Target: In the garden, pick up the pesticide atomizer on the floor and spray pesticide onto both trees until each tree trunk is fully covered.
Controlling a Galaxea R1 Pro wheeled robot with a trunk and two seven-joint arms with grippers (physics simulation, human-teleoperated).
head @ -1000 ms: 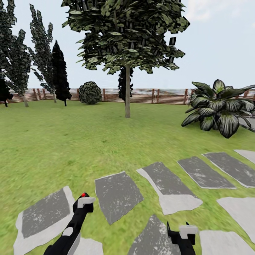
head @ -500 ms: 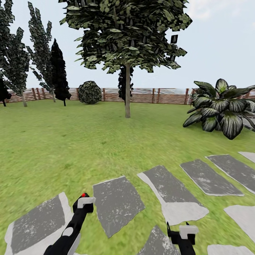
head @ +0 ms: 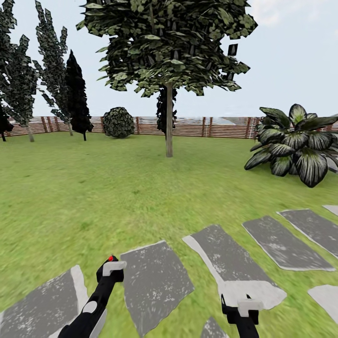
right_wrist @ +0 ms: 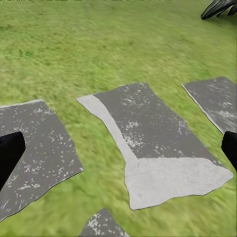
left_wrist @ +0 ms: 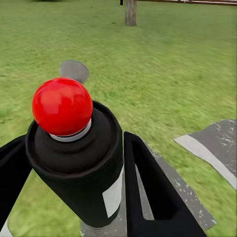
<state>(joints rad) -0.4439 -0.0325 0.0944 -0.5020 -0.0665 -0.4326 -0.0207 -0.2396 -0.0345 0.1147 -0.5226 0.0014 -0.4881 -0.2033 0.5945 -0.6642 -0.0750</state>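
Left gripper (left_wrist: 69,197) clamps the spray bottle (left_wrist: 74,148); right gripper (right_wrist: 118,148) is open; spraying this far from the tree trunk (head: 169,119) would likely miss.

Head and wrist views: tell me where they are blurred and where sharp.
Head view: lawn nearest the paving smeared, tree trunk and fence crisp. Left wrist view: pesticide atomizer sharp, its red cap glossy, grass behind it streaked. Right wrist view: paving slab fairly sharp, grass soft.

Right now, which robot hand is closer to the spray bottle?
Left. The left end effector is clamped around the pesticide atomizer, holding it upright. The right end effector is open, off to the side over the stone paving.
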